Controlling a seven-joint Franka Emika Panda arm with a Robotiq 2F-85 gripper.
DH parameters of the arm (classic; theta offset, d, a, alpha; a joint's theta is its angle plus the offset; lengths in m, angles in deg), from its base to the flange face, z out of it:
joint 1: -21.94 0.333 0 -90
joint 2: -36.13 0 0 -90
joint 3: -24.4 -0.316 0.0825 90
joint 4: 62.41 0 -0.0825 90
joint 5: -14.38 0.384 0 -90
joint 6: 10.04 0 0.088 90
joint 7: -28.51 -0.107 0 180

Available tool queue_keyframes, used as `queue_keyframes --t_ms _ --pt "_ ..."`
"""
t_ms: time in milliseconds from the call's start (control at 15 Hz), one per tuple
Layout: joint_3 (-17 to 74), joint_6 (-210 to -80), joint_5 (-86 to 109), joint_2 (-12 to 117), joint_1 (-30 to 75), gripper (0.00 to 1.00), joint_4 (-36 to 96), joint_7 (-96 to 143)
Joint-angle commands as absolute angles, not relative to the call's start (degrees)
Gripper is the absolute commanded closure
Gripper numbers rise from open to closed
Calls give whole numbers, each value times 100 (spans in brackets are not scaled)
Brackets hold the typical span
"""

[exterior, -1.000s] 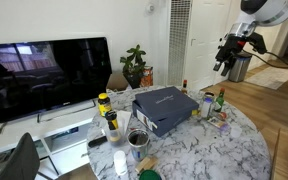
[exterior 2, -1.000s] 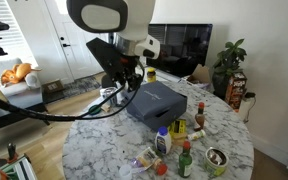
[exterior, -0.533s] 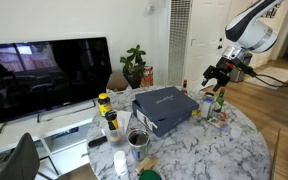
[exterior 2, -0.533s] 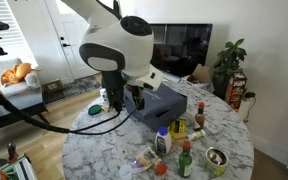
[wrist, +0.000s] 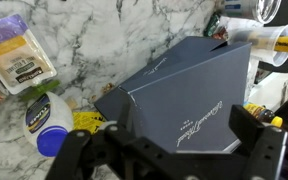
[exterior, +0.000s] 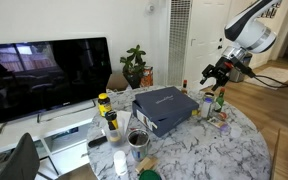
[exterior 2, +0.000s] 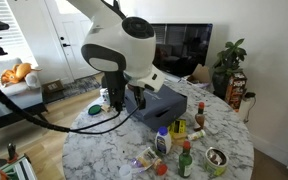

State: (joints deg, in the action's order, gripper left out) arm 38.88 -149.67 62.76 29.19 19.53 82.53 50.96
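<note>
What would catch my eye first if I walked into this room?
The big white robot arm hangs its open gripper over a round marble table. At the table's middle lies a dark blue box, ringed by small bottles; a large black television stands beyond it.

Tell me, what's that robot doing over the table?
The robot arm holds its hand over a marble table crowded with bottles. The hand hovers close to a dark blue box. Its fingers are spread open and hold nothing, and the box lies on the table with its lid askew.
</note>
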Motion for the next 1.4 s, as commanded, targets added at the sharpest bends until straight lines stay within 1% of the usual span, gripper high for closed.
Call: queue_keyframes --t_ms 0,600,1333 --pt "3765 -15034 7222 3235 1847 0 8320 5635" --pt "3424 -15218 9149 4300 1652 0 8187 7005" --pt "3411 -14511 10328 5389 1353 0 7617 8177"
